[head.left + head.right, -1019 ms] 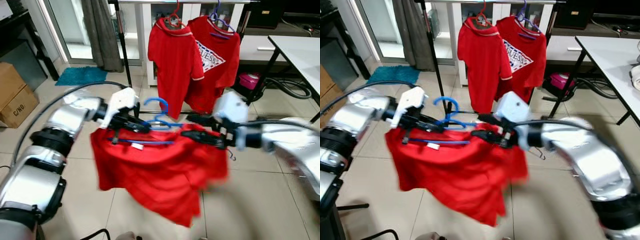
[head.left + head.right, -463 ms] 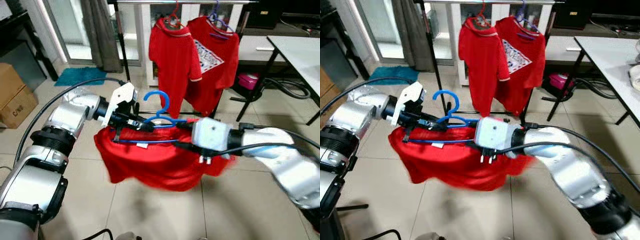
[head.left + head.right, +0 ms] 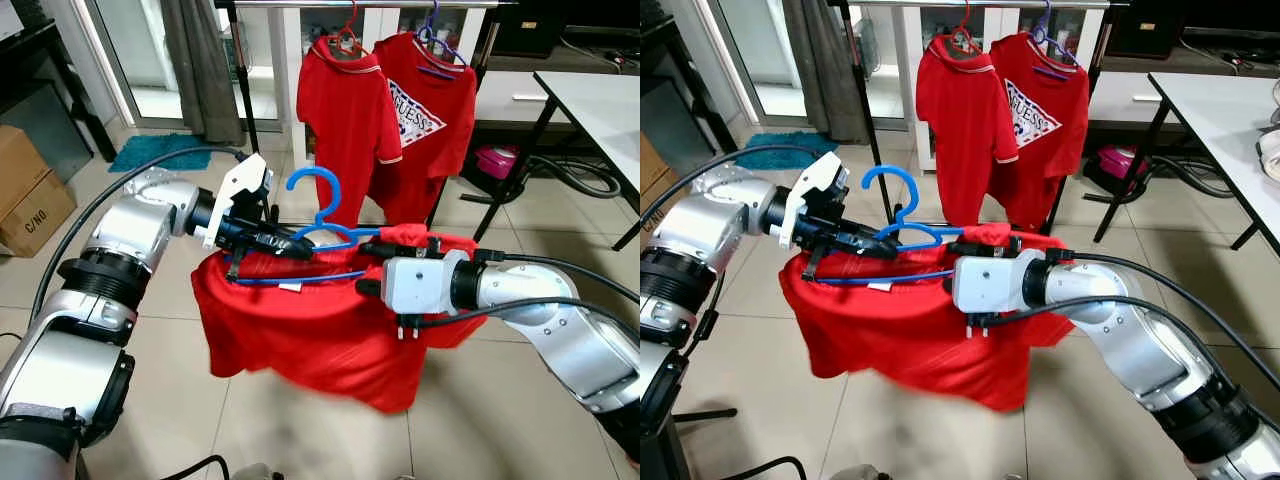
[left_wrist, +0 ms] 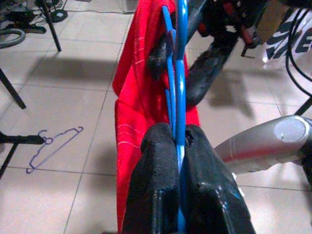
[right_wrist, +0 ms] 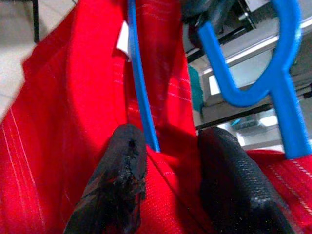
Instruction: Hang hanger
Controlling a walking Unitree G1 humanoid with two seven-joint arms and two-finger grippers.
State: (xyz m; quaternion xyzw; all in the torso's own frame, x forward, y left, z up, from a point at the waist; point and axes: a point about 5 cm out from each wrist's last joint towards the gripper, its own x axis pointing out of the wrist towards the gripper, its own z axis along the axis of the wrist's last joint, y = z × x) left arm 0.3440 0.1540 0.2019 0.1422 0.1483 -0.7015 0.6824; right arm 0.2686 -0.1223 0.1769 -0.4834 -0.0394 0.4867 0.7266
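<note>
The left gripper (image 4: 176,146) pinched the blue hanger (image 3: 318,212) by one shoulder, fingers closed tight on the thin plastic. The red shirt (image 3: 320,325) draped from it, midway between the two arms and well short of the rail (image 3: 360,4) at twelve o'clock. At the hanger's three o'clock end the right gripper (image 5: 170,151) had its fingers a little apart, with the shirt cloth and the hanger's lower bar between them; whether they truly clamped the cloth could not be told.

Half a second before, the shirt had bunched up short and blurred; now it hung longer and flatter, its hem dropping toward six o'clock, and the hook stood upright and sharp. A second before, the right gripper had already been close beside the hanger's neck; it had since turned and sunk a little. Only the hanger's three o'clock shoulder was in the shirt, leaving the insertion of its nine o'clock end as the likely next step. Two hung shirts (image 3: 385,120) already occupied the rail, with free bar at their nine o'clock side.
</note>
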